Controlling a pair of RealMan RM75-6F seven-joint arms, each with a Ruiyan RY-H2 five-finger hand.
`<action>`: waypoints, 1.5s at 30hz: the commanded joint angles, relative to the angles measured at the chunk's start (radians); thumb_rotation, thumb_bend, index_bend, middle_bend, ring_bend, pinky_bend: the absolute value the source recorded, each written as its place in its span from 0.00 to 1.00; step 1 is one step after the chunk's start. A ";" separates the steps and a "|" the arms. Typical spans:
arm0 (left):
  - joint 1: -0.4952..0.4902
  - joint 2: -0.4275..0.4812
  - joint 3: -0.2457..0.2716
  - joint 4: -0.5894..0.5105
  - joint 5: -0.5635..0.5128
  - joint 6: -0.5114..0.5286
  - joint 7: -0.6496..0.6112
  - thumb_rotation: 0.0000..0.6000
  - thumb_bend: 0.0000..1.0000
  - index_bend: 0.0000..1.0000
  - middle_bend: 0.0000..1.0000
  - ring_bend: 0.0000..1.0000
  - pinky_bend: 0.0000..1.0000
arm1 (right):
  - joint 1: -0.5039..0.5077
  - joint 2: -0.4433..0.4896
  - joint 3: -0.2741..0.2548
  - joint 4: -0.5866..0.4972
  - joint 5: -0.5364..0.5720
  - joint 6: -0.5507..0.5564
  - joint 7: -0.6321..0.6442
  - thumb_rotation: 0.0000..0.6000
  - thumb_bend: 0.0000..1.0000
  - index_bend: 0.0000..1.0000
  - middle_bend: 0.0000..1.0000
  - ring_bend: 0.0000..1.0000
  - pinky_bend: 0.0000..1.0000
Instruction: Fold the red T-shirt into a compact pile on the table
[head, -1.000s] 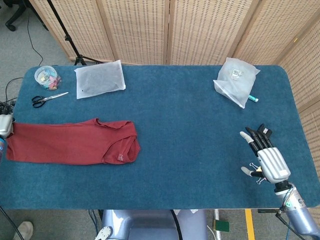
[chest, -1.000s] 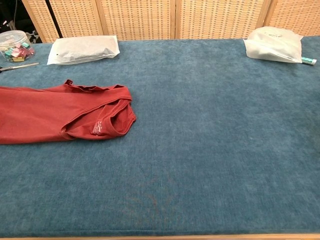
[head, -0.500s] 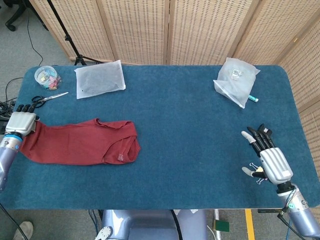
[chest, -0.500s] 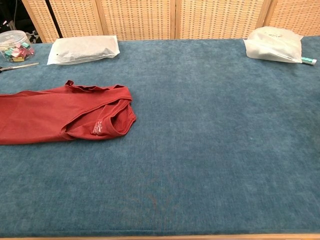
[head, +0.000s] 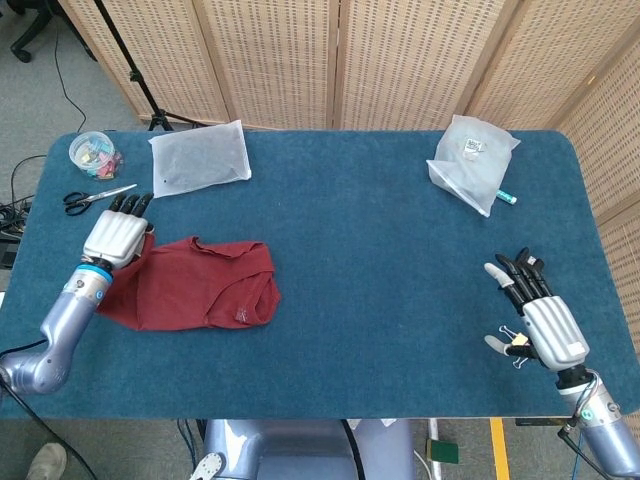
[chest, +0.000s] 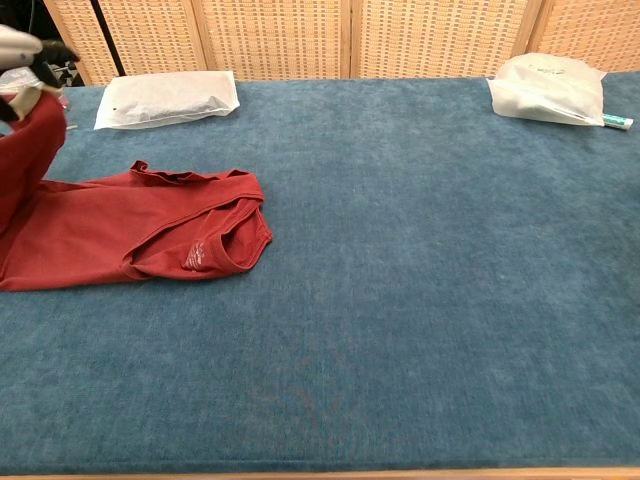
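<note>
The red T-shirt (head: 200, 283) lies on the left half of the blue table, its collar end toward the middle. My left hand (head: 116, 234) grips the shirt's left end and holds it lifted above the rest of the cloth; in the chest view the left hand (chest: 24, 55) shows at the top left with red fabric hanging from it over the red T-shirt (chest: 150, 236). My right hand (head: 533, 312) hovers over the table's front right, fingers spread and nothing in it, far from the shirt.
A flat white bag (head: 199, 158) lies at the back left, with scissors (head: 92, 198) and a clear tub of clips (head: 92, 153) beside it. A crumpled white bag (head: 468, 160) with a teal pen (head: 507, 197) sits at the back right. Wicker screens stand behind.
My left hand has carried the shirt's left end up and rightward over the cloth, shortening the shirt's spread. The right hand has barely moved.
</note>
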 joint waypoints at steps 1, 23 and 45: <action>-0.069 -0.033 -0.010 -0.062 -0.098 0.064 0.112 1.00 0.64 0.85 0.00 0.00 0.00 | -0.001 0.001 0.000 0.001 -0.001 0.001 0.004 1.00 0.00 0.00 0.00 0.00 0.00; -0.183 -0.283 0.022 0.040 -0.175 0.099 0.161 1.00 0.20 0.25 0.00 0.00 0.00 | 0.000 0.006 -0.002 0.004 -0.004 0.002 0.022 1.00 0.00 0.00 0.00 0.00 0.00; 0.004 -0.120 -0.004 -0.022 0.362 0.152 -0.541 1.00 0.00 0.00 0.00 0.00 0.00 | -0.002 0.004 -0.003 0.005 -0.004 0.004 0.010 1.00 0.00 0.00 0.00 0.00 0.00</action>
